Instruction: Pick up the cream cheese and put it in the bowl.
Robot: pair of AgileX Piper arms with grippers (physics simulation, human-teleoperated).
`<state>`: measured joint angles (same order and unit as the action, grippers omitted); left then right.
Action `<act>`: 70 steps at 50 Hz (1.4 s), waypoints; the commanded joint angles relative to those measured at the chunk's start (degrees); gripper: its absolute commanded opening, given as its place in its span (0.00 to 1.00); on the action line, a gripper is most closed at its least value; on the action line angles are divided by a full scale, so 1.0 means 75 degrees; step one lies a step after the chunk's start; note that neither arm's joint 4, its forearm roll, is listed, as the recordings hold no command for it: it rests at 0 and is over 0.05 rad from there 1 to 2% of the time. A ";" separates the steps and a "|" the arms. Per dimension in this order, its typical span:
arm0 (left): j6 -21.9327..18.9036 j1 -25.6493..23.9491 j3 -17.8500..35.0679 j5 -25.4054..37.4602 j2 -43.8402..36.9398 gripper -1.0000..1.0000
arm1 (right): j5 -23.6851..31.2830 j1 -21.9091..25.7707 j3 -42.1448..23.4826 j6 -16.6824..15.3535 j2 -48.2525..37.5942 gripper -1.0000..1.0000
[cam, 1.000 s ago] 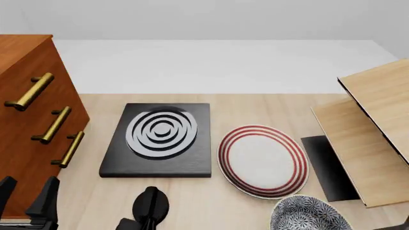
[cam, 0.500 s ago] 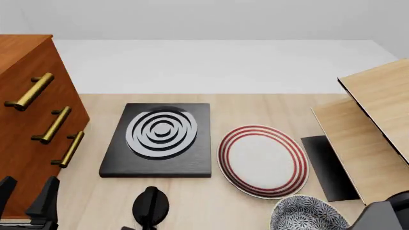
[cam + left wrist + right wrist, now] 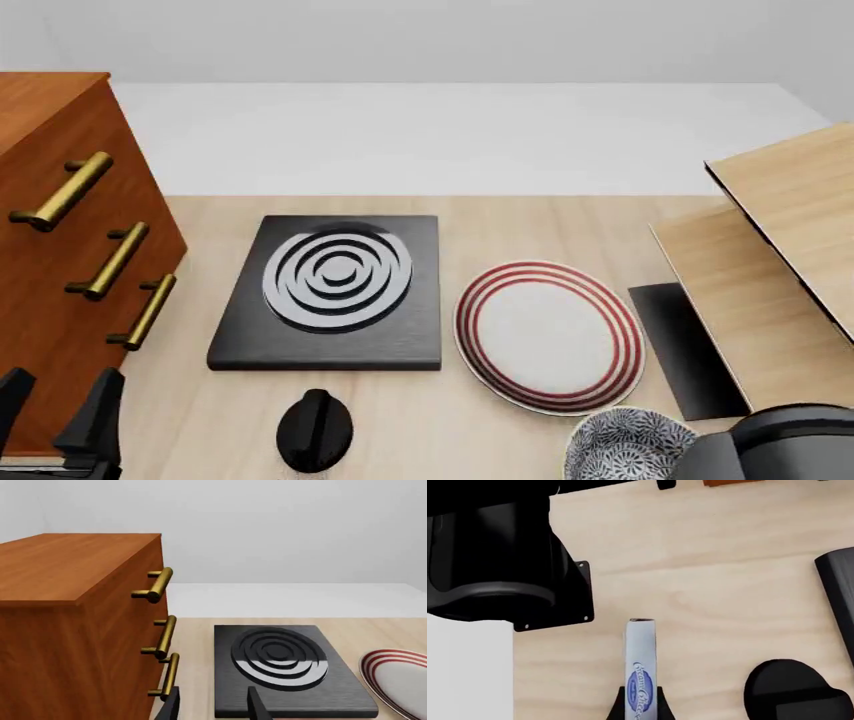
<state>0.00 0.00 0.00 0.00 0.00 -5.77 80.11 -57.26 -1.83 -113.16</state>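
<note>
The cream cheese (image 3: 641, 672), a white carton with a blue oval logo, shows only in the right wrist view, seen edge-on above the wooden table. My right gripper (image 3: 640, 702) is shut on it, one dark finger on each side. In the front view only the right arm's dark body (image 3: 781, 445) shows at the bottom right, partly over the speckled bowl (image 3: 621, 447). My left gripper (image 3: 54, 402) is open and empty at the bottom left, beside the cabinet; its fingers (image 3: 257, 707) also show in the left wrist view.
A black stove plate (image 3: 334, 290) with a ringed burner lies mid-table, and a white plate with red rings (image 3: 547, 335) lies to its right. A black knob (image 3: 315, 430) stands in front. A wooden cabinet (image 3: 60, 250) is at the left and wooden panels (image 3: 774, 260) at the right.
The right arm's body has come into the front view at the bottom right and now covers part of the bowl. The dark part beside the knob has left the view. The left gripper has not moved.
</note>
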 commanded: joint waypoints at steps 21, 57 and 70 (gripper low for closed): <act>0.0000 0.0000 0.0000 0.0000 0.0000 1.00 | 0.0314 -0.0067 0.0617 -0.0274 0.1268 0.00; 0.0000 0.0000 0.0000 0.0000 0.0000 1.00 | 0.1433 -0.1166 0.2225 -0.0761 0.5361 0.00; 0.0000 0.0000 0.0000 0.0000 0.0000 1.00 | 0.1942 -0.2001 0.2757 -0.0812 0.6983 0.00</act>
<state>0.00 0.00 0.00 0.00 0.00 6.12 69.20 -39.05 -8.12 -69.68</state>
